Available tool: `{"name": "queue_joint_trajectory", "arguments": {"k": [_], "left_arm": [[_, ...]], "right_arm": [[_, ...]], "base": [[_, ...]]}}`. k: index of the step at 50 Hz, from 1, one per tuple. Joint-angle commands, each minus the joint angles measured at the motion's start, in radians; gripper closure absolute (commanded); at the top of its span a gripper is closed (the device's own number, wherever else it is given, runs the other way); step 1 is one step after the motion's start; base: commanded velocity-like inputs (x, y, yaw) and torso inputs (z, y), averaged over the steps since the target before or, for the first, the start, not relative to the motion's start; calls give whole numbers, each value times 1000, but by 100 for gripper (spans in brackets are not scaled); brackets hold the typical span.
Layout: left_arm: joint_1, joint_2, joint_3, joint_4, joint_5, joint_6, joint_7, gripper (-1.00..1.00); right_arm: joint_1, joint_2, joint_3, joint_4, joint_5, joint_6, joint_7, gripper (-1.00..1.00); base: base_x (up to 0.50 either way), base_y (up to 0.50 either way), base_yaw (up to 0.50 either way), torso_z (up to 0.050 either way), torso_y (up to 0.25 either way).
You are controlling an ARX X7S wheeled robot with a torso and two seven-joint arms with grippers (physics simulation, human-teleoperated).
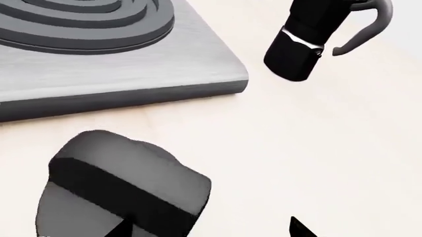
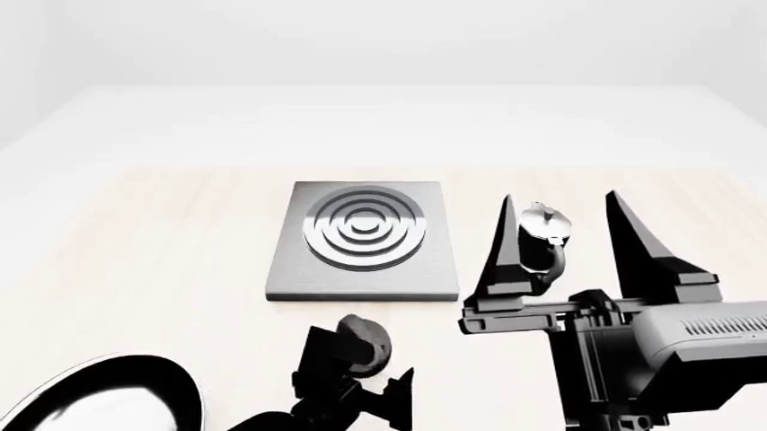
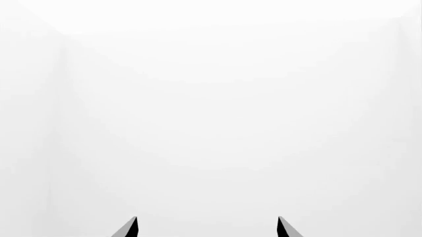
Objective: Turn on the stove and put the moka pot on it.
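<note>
Reaching at lower centre, the left gripper (image 2: 359,395) neared the knob (image 2: 363,345), grip state untellable; squaring on it seemed wise; the right gripper (image 2: 563,235) stood spread wide.

No readable text, labels, brands, numbers or signs in any view.
</note>
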Motion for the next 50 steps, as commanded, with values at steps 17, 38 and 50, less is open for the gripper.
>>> {"name": "queue_joint_trajectory", "arguments": {"k": [17, 38, 50], "left_arm": [[-24, -56, 40, 392, -52, -83, -132, -100], [-84, -268, -131, 721, 135, -22, -398, -100], [6, -375, -203, 901, 278, 78, -504, -100]], "right_arm": [[-11, 9, -7, 15, 3, -23, 4, -100], [-34, 7, -30, 54, -19, -77, -3, -100], [-21, 20, -11, 60, -7, -67, 3, -100]], "base": [[0, 0, 0, 0, 0], [0, 0, 0, 0, 0], [0, 0, 0, 0, 0]]}}
